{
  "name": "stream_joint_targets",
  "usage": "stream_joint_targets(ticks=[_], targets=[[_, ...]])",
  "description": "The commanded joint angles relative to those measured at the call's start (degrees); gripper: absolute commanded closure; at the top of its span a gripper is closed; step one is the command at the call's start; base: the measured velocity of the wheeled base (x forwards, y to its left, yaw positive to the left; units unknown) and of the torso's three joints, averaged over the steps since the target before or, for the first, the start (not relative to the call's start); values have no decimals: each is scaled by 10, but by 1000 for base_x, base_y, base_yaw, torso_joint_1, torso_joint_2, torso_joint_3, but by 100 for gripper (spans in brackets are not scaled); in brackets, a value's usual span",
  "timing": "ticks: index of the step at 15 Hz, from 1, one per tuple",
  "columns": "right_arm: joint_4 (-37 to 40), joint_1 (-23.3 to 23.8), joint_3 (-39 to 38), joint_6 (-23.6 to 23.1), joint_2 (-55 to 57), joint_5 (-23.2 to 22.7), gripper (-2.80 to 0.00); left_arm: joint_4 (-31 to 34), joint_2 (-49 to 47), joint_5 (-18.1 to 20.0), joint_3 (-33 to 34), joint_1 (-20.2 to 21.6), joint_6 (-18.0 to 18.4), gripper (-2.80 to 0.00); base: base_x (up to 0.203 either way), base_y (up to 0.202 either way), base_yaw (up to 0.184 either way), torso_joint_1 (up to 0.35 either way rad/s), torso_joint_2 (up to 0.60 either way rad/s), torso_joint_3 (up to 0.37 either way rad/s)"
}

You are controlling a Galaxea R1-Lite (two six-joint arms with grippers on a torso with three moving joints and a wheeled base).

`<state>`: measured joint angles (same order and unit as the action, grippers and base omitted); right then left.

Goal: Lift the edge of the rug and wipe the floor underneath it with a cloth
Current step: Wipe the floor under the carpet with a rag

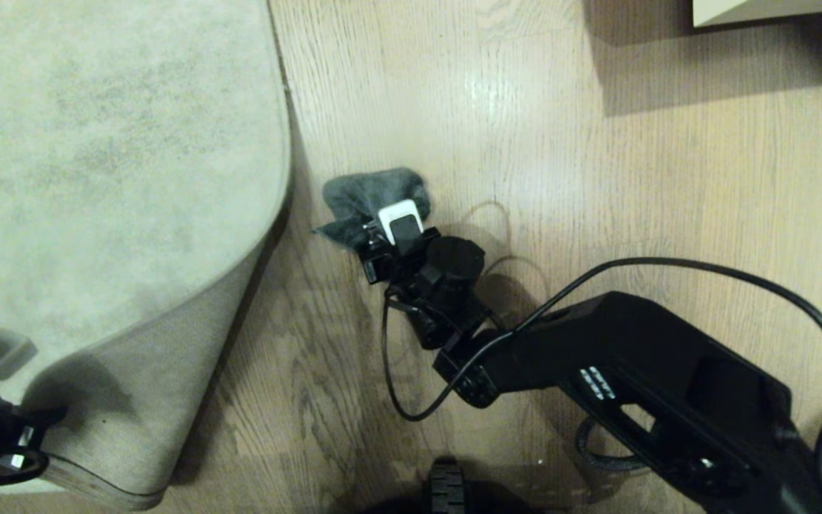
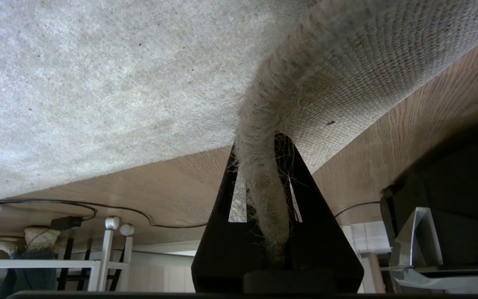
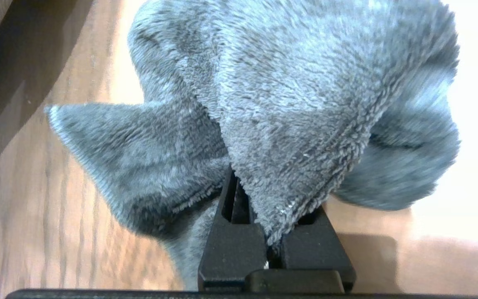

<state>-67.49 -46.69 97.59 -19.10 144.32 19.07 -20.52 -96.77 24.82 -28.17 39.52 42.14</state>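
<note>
The pale grey-beige rug fills the left of the head view. Its near corner, the rug edge, is raised and curled off the floor, showing its woven backing. My left gripper is at the lower left, shut on the rug edge, which runs between its fingers. The dark teal-grey cloth lies bunched on the wood floor just right of the rug. My right gripper is shut on the cloth, its tips buried in the pile, beside the lifted rug.
A pale piece of furniture casts a shadow at the far right. My right arm's black cable loops over the floor. Part of my base shows at the bottom. White furniture legs and a floor cable lie beyond the rug.
</note>
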Motion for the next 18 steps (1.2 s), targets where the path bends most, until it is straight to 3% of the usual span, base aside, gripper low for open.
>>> stream_joint_targets(ticks=[1, 7, 9, 18], targets=[[-4, 5, -90, 1, -81, -2, 0, -1, 1, 1, 0, 0, 2, 0, 0, 0, 0, 0, 0, 0], [-22, 65, -356, 36, -225, -4, 0, -1, 1, 1, -1, 0, 3, 0, 0, 0, 0, 0, 0, 0], [-26, 116, -408, 40, -270, -5, 0, -1, 1, 1, 0, -1, 3, 0, 0, 0, 0, 0, 0, 0], [-17, 250, -642, 31, -480, -2, 0, -1, 0, 2, 0, -4, 4, 0, 0, 0, 0, 0, 0, 0]])
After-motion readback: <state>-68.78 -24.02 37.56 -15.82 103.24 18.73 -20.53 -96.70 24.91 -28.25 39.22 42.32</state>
